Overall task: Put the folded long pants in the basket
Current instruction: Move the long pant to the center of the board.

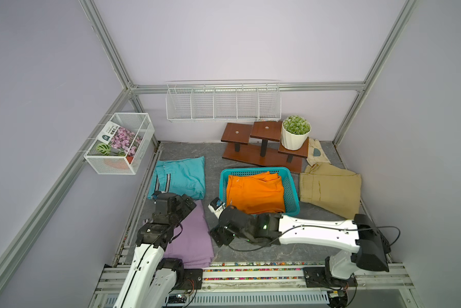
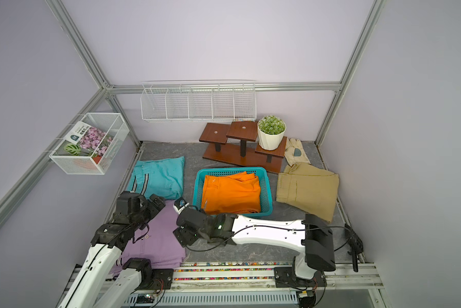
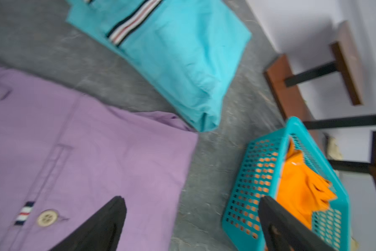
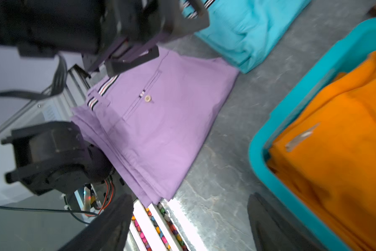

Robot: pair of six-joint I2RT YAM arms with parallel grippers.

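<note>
Jaws on both arms are seen spread, with nothing between them. The left gripper (image 3: 191, 200) is held above the upper edge of the lilac pants (image 1: 194, 234), at lower left in both top views. The right gripper (image 4: 190, 196) is held over bare table just beside the basket's lower left corner.

The orange pants (image 1: 254, 192) are lodged inside the basket (image 1: 290, 186) at frame centre and fill most of it. The teal pants (image 1: 184, 176) with striped trim lie left of centre and the khaki pants (image 1: 330, 189) at right, both outside the basket on the grey marbled table (image 1: 216, 160).

Trouble is to be expected from the soft, layered cloth. If only the top ply is pinched, a flat bundle could be pulled open on lifting. A bundle stacked on the orange one could be caught on the stiff perforated rim. The basket looks like light plastic and could be shoved aside by a careless approach.
</note>
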